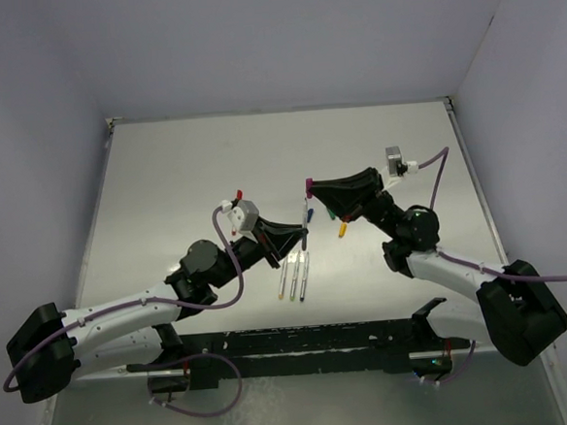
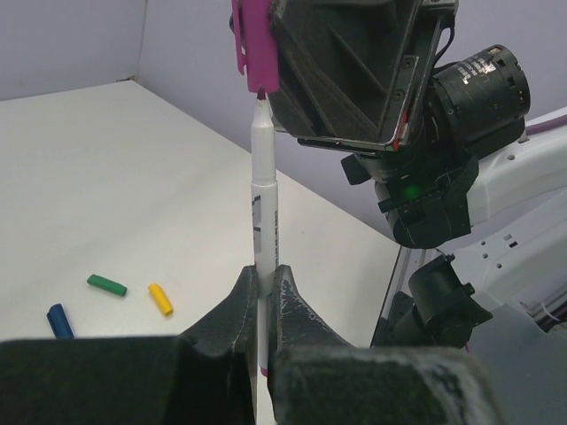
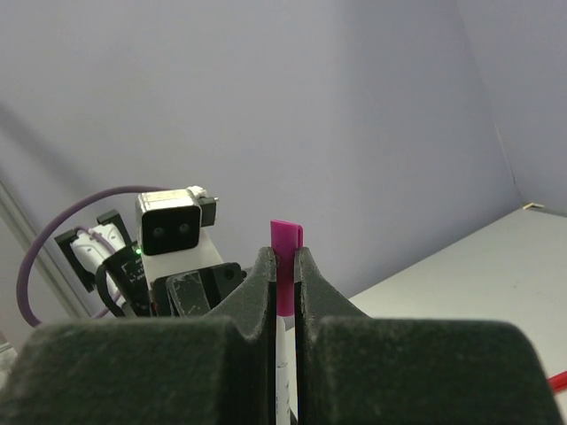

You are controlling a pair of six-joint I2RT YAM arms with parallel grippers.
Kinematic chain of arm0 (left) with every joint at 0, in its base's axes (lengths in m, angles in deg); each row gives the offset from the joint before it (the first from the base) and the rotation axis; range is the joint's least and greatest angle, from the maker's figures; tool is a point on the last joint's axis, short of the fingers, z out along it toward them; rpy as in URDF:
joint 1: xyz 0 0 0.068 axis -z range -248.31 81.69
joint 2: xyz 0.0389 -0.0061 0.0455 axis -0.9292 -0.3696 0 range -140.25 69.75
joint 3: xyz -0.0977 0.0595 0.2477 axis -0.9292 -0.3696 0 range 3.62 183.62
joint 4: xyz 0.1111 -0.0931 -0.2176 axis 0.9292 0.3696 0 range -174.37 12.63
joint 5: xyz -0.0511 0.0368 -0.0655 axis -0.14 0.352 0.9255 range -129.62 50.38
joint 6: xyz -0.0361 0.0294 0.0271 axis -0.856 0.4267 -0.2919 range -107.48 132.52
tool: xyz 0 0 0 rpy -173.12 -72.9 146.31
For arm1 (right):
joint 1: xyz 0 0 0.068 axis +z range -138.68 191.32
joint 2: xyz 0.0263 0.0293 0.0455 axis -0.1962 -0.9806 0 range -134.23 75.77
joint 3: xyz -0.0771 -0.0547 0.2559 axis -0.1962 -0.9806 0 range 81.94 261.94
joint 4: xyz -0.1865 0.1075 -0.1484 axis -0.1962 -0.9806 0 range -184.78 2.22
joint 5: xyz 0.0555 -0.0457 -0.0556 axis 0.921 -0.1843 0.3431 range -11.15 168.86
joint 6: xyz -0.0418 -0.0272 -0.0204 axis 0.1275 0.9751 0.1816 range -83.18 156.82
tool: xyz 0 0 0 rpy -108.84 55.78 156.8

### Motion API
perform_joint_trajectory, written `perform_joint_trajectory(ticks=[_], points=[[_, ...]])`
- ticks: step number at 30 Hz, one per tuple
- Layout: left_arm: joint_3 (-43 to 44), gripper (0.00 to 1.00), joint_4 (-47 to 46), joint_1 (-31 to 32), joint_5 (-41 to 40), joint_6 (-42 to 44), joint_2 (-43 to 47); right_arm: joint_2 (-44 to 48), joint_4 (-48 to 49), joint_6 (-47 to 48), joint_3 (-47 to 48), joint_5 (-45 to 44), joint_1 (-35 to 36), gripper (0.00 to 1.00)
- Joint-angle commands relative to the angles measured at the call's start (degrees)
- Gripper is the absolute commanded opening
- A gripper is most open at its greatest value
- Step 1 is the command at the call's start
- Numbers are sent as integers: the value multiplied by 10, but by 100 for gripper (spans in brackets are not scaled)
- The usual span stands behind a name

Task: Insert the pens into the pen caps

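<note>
From above, we see the left gripper (image 1: 305, 235) pressed together on a thin whitish-grey marker pen (image 1: 306, 223). The pen points up toward the right gripper (image 1: 309, 185), which pinches a small magenta plastic cap (image 1: 308, 182). Just behind the left gripper, toward its base, at least three slim pale pens (image 1: 293, 275) lie side by side on the grey table (image 1: 183, 171), apparently uncapped.

In the left wrist view, the barrel stands upright out of the fingers. Its tip just meets the cap's mouth above and is not seated. Well off to the fingers' left lie a green cap (image 2: 106, 285), a yellow-orange cap (image 2: 160, 298) and a blue cap (image 2: 59, 320).

In the right wrist view, the jaws clamp the magenta cap, and the pale barrel shows below it between them.

We judge this pairing barely begun, with three others left to do.
</note>
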Motion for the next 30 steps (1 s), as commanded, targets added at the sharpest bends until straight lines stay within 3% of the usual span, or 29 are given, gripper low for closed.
perform_joint_trajectory(ticks=[1, 30], points=[[13, 0, -29, 0, 4, 10, -1, 8, 113, -8, 20, 8, -1, 0], [8, 0, -44, 1, 12, 3, -5, 8, 110, -10, 17, 16, -1, 0]])
